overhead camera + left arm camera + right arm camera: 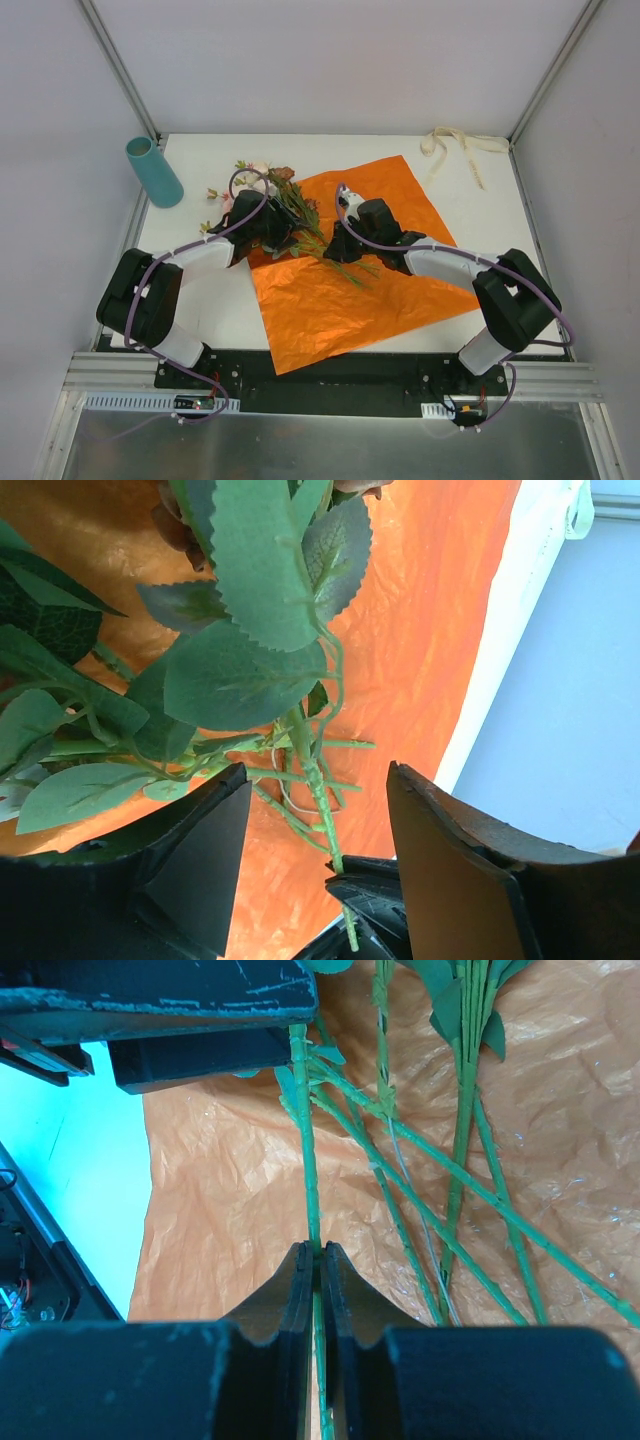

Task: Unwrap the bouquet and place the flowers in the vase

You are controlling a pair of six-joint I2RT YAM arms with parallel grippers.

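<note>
My right gripper [318,1260] clamps the flowers [262,175] low on 1 thin, springy stem [306,1140]; my left gripper [318,780] gapes apart.

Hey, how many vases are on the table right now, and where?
1. The teal vase is at the far left corner of the table, apart from the flowers and the orange paper. No second one seems hidden.

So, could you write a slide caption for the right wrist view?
Right gripper shut on one green flower stem above the orange paper.
</note>
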